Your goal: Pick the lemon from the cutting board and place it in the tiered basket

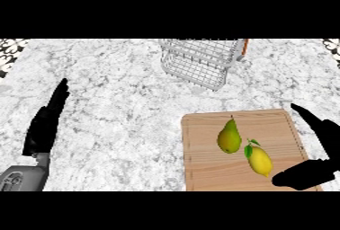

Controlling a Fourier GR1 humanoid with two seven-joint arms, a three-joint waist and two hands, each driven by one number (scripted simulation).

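Head view: lemon (260,161) (beside pear (229,136))

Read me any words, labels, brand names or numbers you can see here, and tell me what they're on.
None: no readable text anywhere.
Cutting board: bare wood.
Lemon and pear: no stickers.
Tiered basket: plain wire, no tag.
Counter: only marble speckle.
Left hand and right hand: plain black, no markings.
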